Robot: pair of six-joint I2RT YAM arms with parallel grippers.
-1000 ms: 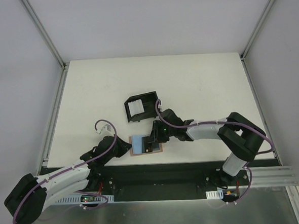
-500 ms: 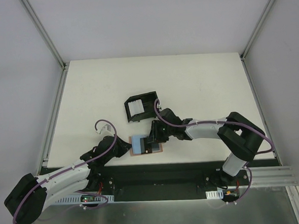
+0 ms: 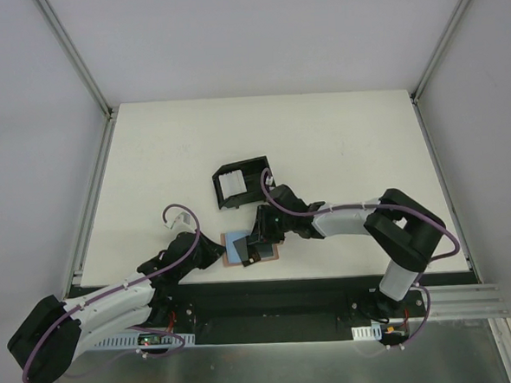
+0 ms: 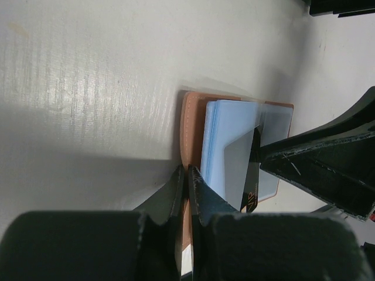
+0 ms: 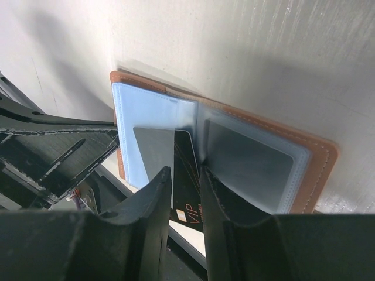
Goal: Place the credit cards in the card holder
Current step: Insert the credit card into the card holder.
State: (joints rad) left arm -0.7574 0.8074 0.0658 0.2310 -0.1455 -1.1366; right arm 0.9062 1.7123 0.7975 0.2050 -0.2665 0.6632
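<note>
Card holder lies open on your counter, edge pinched in your closed left hand. Your right hand stands slightly parted over a dark credit card; I cannot tell whether it grips.

A: Light is falling evenly from overhead, washing the white table bright.
B: Wrist views are showing dark soft shadows, and the right gripper's fingers are blurring out of focus.
</note>
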